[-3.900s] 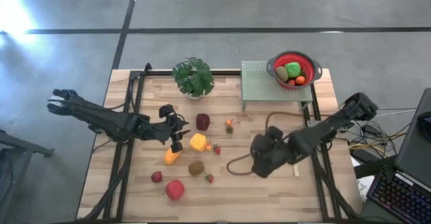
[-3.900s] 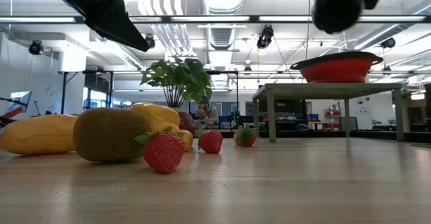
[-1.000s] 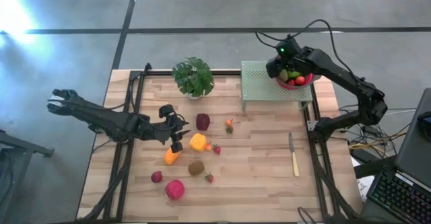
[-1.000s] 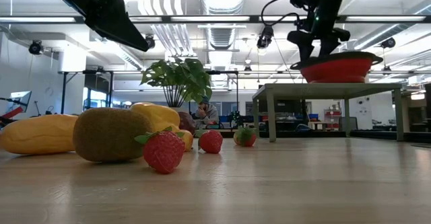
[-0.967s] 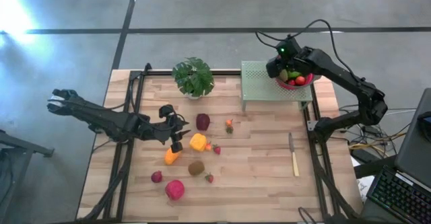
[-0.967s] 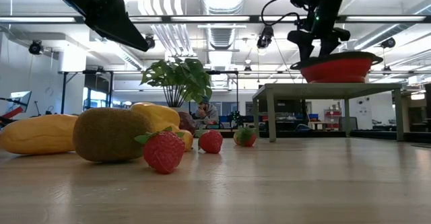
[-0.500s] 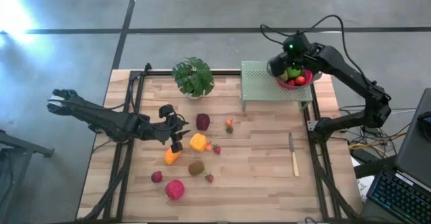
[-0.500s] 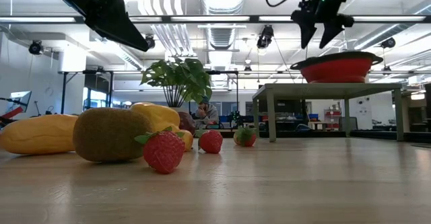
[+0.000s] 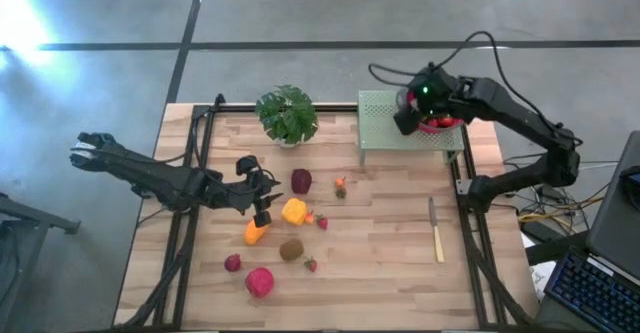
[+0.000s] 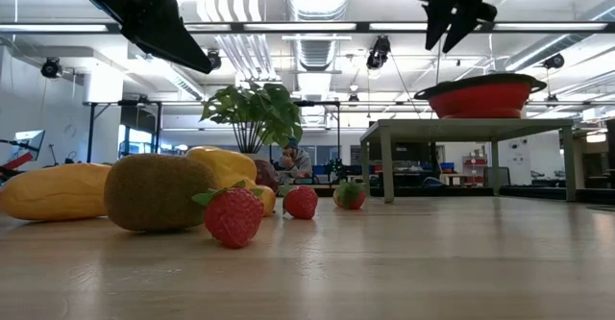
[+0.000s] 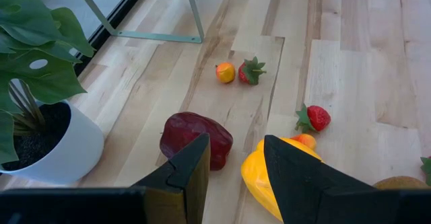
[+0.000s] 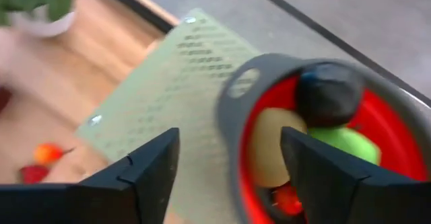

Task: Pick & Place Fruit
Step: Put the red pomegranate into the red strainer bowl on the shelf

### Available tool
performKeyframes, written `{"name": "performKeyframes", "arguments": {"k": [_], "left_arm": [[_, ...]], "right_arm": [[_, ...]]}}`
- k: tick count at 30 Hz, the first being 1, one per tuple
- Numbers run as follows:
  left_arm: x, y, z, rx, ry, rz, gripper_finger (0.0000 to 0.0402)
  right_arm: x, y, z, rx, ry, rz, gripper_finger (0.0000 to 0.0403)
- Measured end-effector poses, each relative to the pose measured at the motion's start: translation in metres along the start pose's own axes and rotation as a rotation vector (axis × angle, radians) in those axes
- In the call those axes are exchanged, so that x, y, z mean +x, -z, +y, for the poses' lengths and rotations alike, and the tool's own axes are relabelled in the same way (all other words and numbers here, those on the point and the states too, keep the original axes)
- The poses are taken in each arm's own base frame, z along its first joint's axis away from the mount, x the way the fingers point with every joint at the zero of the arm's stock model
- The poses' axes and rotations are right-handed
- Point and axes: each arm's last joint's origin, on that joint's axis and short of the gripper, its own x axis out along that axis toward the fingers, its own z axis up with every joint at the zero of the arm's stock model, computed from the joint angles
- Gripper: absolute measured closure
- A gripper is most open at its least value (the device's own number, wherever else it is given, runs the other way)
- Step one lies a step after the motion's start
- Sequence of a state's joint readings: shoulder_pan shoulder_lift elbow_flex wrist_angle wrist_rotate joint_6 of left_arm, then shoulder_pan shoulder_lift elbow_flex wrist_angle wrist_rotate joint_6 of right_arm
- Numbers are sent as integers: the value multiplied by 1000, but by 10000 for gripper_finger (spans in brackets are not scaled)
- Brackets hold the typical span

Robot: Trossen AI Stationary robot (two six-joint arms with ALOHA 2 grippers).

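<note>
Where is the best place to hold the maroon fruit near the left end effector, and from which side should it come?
Probably across the narrow middle of the maroon fruit, coming from above. It lies flat and alone on the table, apart from the yellow fruit, so both its sides look free for the fingers of the left end effector.

left pincer (image 9: 262, 211): well above table, fingers parted, empty | right pincer (image 12: 229, 163): raised, fingers apart, empty

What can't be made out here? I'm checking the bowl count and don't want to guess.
- High view: the right gripper covers most of the red bowl, so its fruit is hidden.
- Low view: the bowl's wall hides everything inside.
- Right wrist view: motion blur; a dark fruit can't be identified.
- Left wrist view: the left gripper partly covers the yellow fruit.
</note>
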State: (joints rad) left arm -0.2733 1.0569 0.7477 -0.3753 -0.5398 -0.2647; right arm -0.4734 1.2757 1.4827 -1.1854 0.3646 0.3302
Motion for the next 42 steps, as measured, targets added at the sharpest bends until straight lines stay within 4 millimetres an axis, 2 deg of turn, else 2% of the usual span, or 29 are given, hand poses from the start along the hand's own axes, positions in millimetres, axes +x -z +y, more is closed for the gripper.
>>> {"name": "performKeyframes", "arguments": {"k": [10,16,22,25,42], "left_arm": [[0,0,0,0,0,0,255],[0,0,0,0,0,0,255],[0,0,0,0,0,0,255],[0,0,0,0,0,0,255],[0,0,0,0,0,0,255]], "right_arm": [[-29,35,46,-145,-154,35,274],[-51,57,61,-210,-229,-6,341],[-68,81,60,-249,-264,-85,387],[-71,93,54,-245,-273,-109,393],[-57,156,18,-269,-467,-223,388]]}}
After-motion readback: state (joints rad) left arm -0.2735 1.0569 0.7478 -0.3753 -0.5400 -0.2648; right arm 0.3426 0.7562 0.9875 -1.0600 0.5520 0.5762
